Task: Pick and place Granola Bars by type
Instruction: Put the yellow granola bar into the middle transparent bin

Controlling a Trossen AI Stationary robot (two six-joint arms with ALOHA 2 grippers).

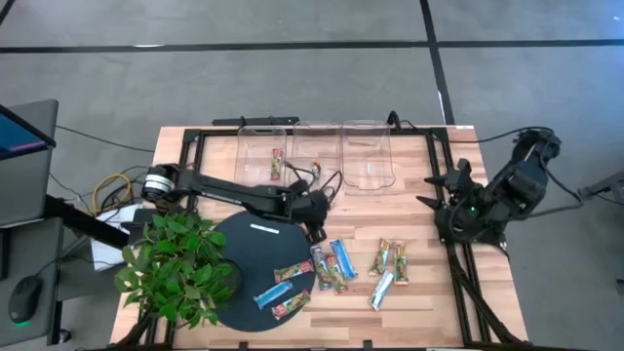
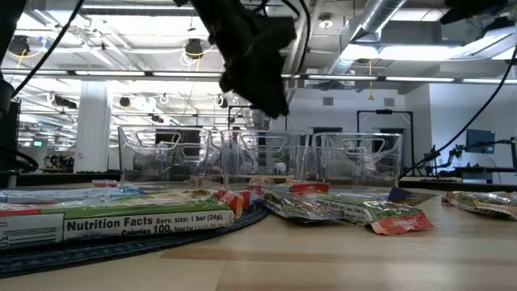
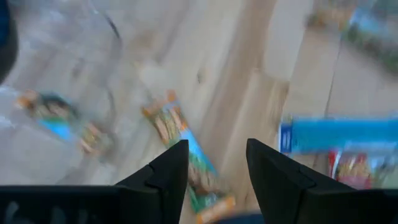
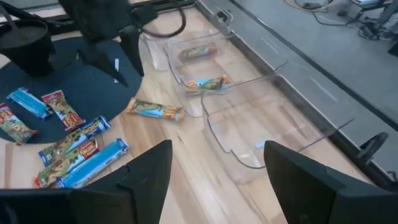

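- Nearest the low camera: a wrapped bar (image 2: 105,222) lying flat on the rim of the black round mat (image 1: 244,244), nutrition label facing out.
- Table (image 1: 468,302): pale wood planks, black rails along the edges, potted plant (image 1: 175,263) at the left corner.
- Three clear bins (image 1: 366,156) in a row at the far edge; left one holds a red-brown bar (image 1: 276,164), middle one a green-tan bar (image 4: 205,83).
- Room behind: open lab, ceiling ducts, grey floor.
- Left gripper (image 1: 314,232) hangs over the table between bins and mat, fingers spread, nothing pinched.
- Right gripper (image 1: 434,190) parked at the right edge, fingers wide, empty.
- Granola Bars (image 1: 331,265) scattered on the mat and on the wood right of it; one lone bar (image 4: 155,111) lies near the bins.
- Judgement: light, thin, crinkly and slick; pinch across the narrow width at mid-length.
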